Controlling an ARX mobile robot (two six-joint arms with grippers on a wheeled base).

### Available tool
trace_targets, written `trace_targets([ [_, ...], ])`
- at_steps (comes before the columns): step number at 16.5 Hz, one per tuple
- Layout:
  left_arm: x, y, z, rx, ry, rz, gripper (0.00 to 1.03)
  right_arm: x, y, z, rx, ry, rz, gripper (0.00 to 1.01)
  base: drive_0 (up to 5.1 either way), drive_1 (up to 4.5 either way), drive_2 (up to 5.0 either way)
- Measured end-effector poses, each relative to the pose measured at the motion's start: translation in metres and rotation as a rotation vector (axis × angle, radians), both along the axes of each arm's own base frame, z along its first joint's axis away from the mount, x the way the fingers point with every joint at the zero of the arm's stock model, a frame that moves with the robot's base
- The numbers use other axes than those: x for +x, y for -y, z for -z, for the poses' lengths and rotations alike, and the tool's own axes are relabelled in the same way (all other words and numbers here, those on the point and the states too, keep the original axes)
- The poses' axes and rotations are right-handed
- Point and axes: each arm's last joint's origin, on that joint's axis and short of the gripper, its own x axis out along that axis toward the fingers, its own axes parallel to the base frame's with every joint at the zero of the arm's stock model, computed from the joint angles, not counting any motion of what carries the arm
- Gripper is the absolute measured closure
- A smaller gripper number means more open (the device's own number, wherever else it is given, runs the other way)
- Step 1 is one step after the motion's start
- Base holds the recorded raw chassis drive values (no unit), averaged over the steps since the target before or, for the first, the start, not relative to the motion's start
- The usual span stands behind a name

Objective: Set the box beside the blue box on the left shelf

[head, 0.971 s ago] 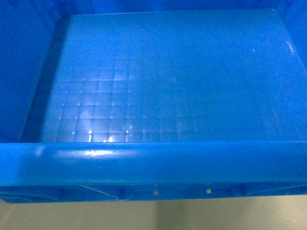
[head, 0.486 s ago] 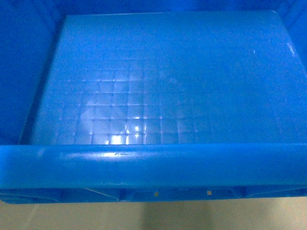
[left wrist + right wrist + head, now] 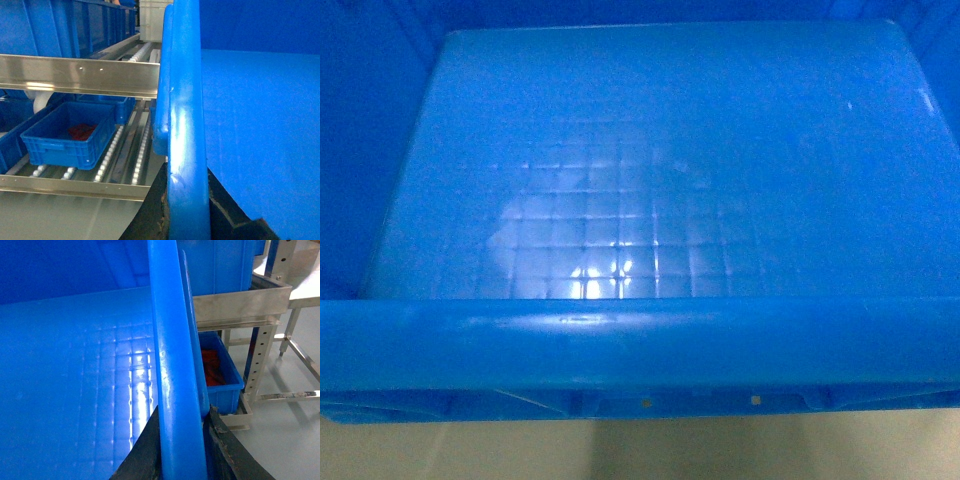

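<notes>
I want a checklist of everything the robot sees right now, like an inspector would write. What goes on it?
Surface: shelf, grey rails with white rollers, on two levels.
Job's things: box, big, blue, empty, grid floor; it fills the head view, with pale floor below its near rim.
Clutter: small blue bin on the lower rollers with something red inside; another bin with red contents in the right wrist view; more blue crates on the upper level.
Grippers: left pincer shut on the box's rim; right pincer shut on the opposite rim.
Cables: nothing seen.
Surroundings: metal frame and grey floor on the right.
</notes>
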Motion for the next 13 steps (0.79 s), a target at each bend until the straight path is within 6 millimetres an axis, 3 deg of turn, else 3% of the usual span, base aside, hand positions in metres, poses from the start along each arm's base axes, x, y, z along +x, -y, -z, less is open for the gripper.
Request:
trace_targets([
  [11, -0.0001, -0.0001, 0.0001, -0.001, -0.001, -0.001, 0.93, 0.0000, 0.0000, -0.0002, 0.000, 0.002, 0.000, 0.86, -5.0, 2.46, 2.5],
  [13, -0.0003, -0.0002, 0.0000, 0.001, -0.001, -0.002, 0.93, -0.0002, 0.0000, 0.0003, 0.000, -0.003, 0.000, 0.86, -2.0, 2.32, -0.3],
])
